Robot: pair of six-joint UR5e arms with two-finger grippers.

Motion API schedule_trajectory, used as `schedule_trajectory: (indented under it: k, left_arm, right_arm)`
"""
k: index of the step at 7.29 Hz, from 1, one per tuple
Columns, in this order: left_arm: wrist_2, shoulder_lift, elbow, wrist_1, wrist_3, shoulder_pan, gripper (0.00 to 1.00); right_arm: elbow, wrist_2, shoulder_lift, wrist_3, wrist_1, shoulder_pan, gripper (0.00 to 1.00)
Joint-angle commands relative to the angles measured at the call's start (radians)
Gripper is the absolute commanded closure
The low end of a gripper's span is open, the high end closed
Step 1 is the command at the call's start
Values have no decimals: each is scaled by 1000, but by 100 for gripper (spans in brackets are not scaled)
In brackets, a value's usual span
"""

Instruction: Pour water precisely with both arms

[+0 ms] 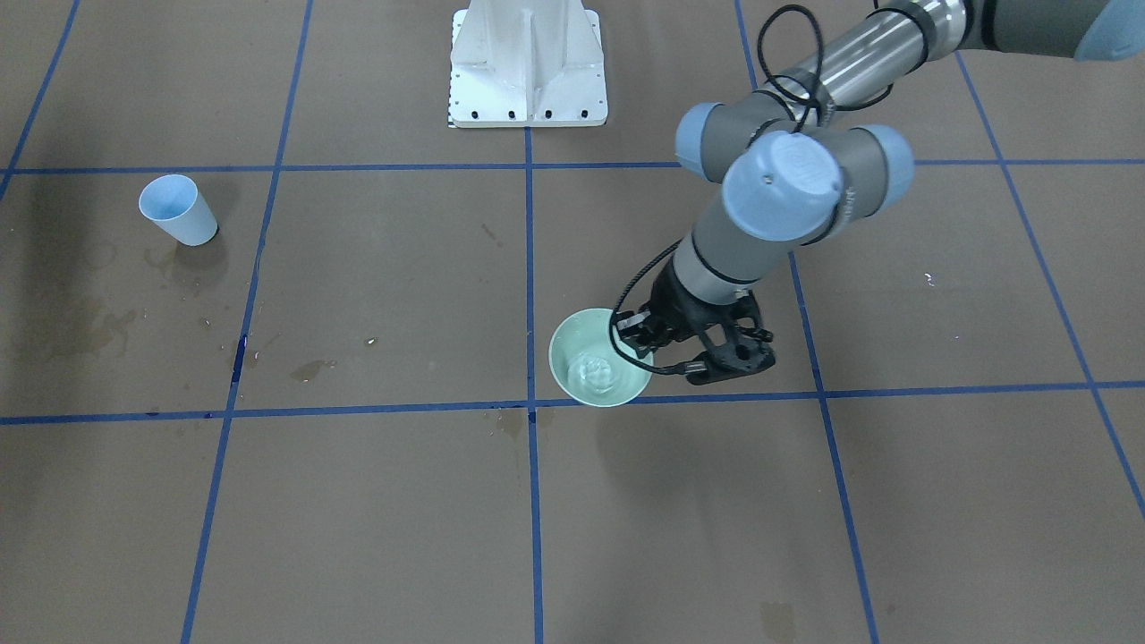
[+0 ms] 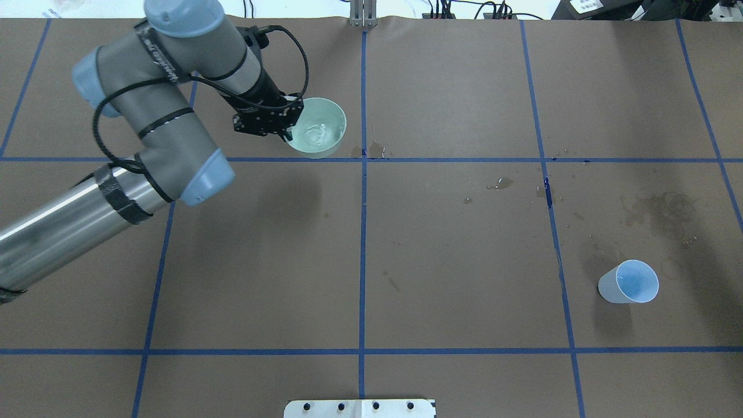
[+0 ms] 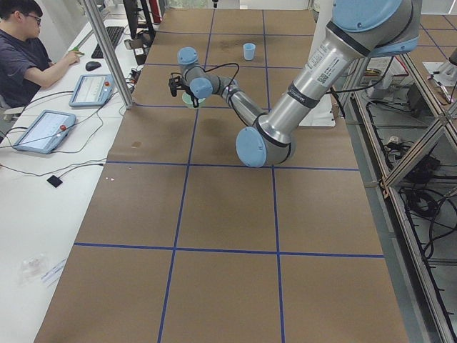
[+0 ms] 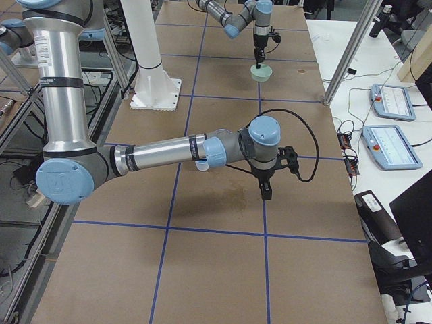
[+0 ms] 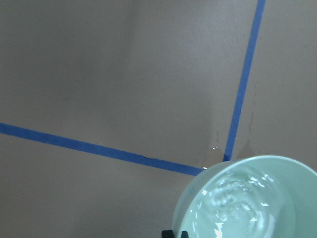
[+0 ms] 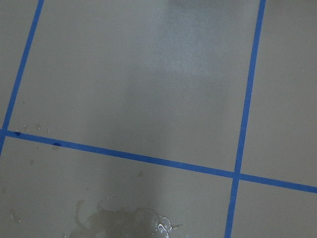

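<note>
A pale green bowl (image 1: 597, 368) is held up above the brown paper near a blue tape crossing and holds rippling clear water (image 5: 242, 203). My left gripper (image 1: 640, 338) is shut on the bowl's rim on the robot-side edge; it also shows in the overhead view (image 2: 285, 125), where the bowl (image 2: 319, 129) is at the far left-centre. A light blue cup (image 2: 630, 283) stands alone far to the right, also seen in the front view (image 1: 179, 210). My right gripper (image 4: 265, 192) shows only in the exterior right view, pointing down over the paper; I cannot tell whether it is open or shut.
The white pedestal (image 1: 528, 67) stands at the robot's side of the table. Dark splash stains (image 2: 659, 209) lie near the cup, and a stain with a small shiny pool (image 6: 161, 227) lies under the right wrist. An operator (image 3: 21, 57) sits at the side desk.
</note>
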Motion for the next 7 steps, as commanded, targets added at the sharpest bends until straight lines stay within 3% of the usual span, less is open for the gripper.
schedule_trajectory:
  k: [1, 4, 7]
  left_arm:
    - [-87, 231, -132, -1, 203, -118, 100]
    - [-89, 503, -241, -14, 397, -171, 100]
    - [-87, 677, -237, -144, 483, -184, 100]
  right_arm:
    - [0, 2, -55, -47, -11, 29, 1]
    - [-5, -8, -81, -58, -28, 34, 1]
    - [-5, -10, -76, -57, -37, 34, 0]
